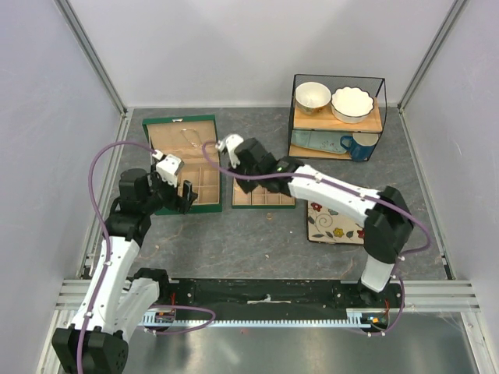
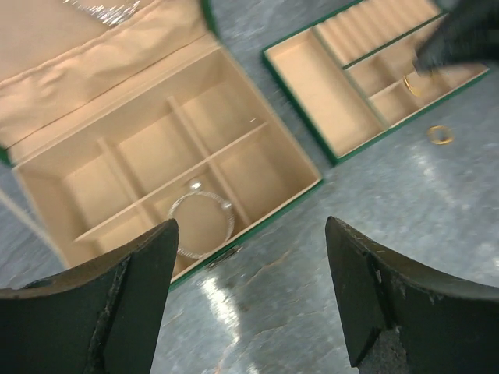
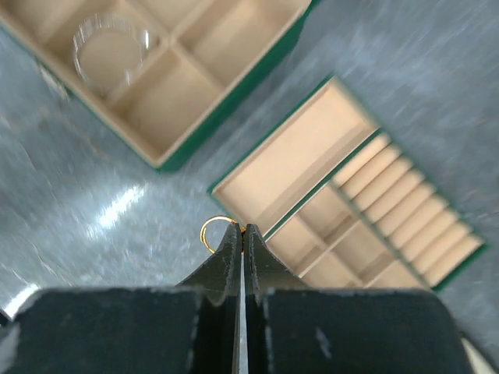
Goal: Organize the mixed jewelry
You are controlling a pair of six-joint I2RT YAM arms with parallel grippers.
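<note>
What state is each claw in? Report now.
Left claw: open, empty.
Right claw: closed, pinching a gold ring.

Grey mottled tabletop (image 1: 234,241). Lying directly on it:
- Open green jewelry box (image 2: 152,140) at left.
- Tan compartment tray (image 2: 312,86) just beside the box, not touching.
- Loose gold ring (image 2: 439,134) near the tray's front edge.
- Floral mat (image 1: 334,222) to the right.
- Wire shelf (image 1: 323,118) at rear right.

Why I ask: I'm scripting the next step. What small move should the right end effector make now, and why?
Probably shift over a small compartment of the tray and open: the right end effector is shut on a gold ring, seemingly by the tray's near edge.
</note>
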